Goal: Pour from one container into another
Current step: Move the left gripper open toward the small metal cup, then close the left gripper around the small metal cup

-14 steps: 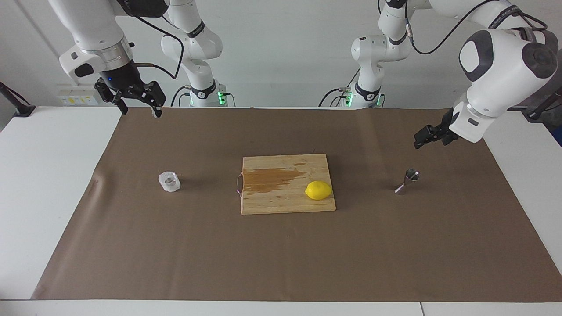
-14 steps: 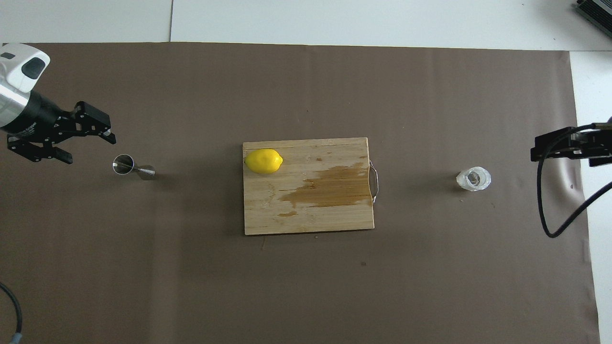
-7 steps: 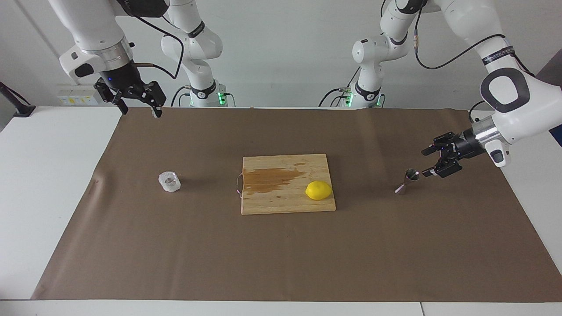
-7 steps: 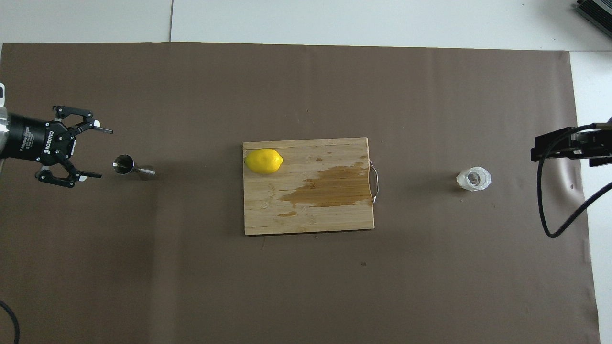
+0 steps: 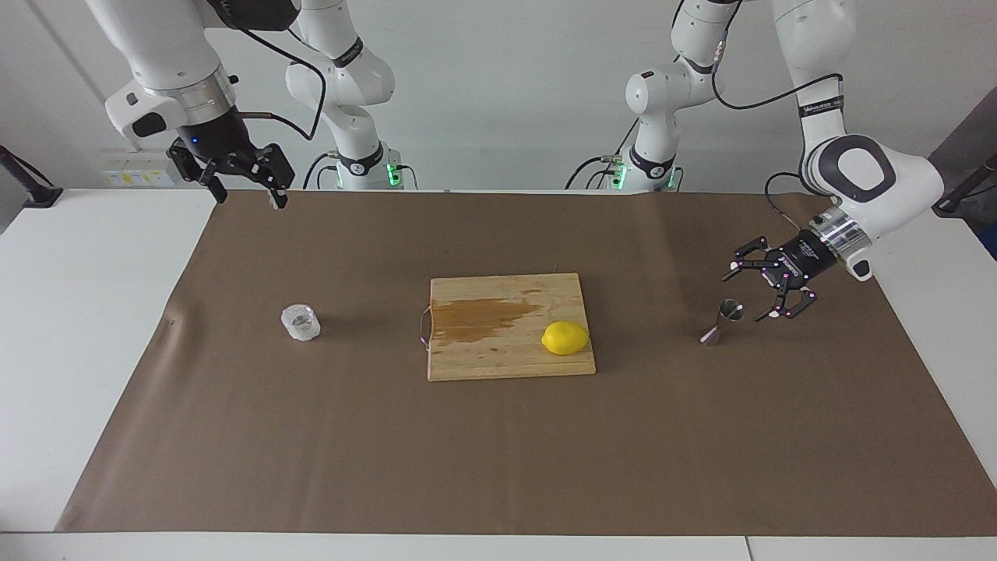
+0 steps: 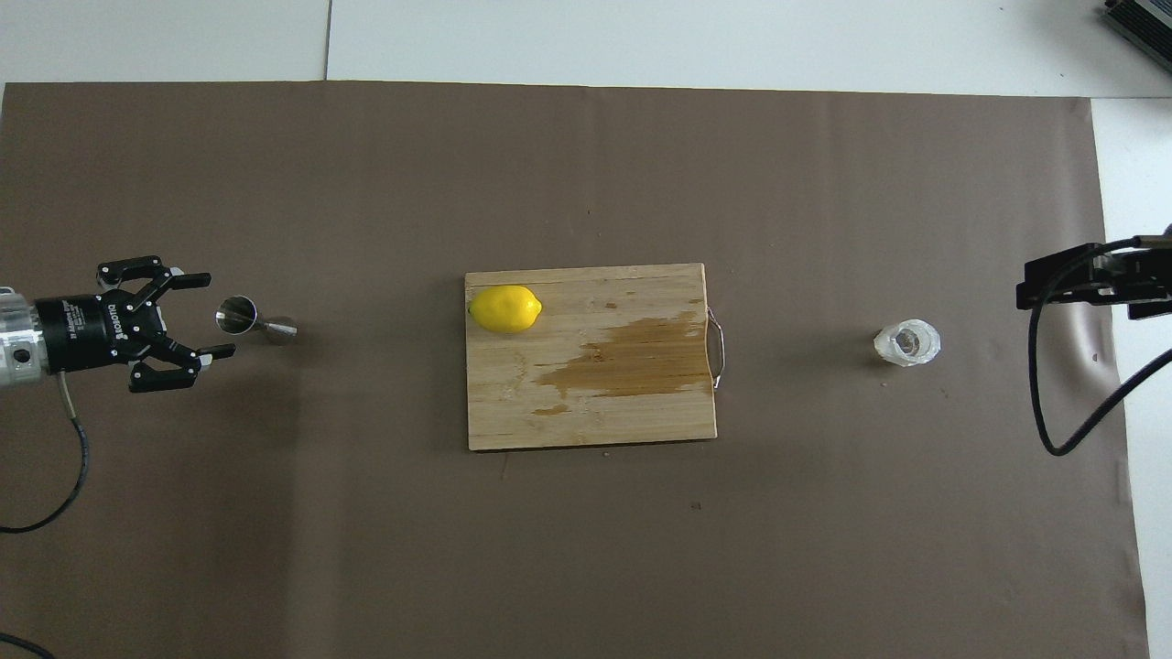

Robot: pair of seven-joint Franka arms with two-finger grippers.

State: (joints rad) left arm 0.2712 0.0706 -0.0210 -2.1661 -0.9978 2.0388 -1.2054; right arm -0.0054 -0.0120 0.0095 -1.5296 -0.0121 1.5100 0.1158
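**Left gripper spread beside the jigger, glass cup alone at the right arm's end**

From the facing view we see the whole right gripper (image 5: 243, 187), raised over the edge of the brown mat (image 5: 498, 467) nearest the robots, with the arm waiting; from overhead only a dark corner of it shows at the frame's side, and there we cannot read its fingers. In the facing view its fingers stand apart and hold nothing.

The left gripper (image 6: 209, 313) slants downward, its jaws wide apart, aimed at the steel jigger (image 6: 255, 321). The facing view shows the fingertips just beside the jigger's top cone, not touching it. The jigger stands upright on the mat toward the left arm's end of the table.

The glass cup (image 5: 301, 322) sits upright on the mat toward the right arm's end, well apart from both grippers.

Between them lies the cutting board (image 6: 586, 412), stained dark, with a lemon (image 6: 504, 308) on its corner. Bare mat runs broad on every side of the board.

We count one jigger, one cup, one board, one lemon, two grippers.
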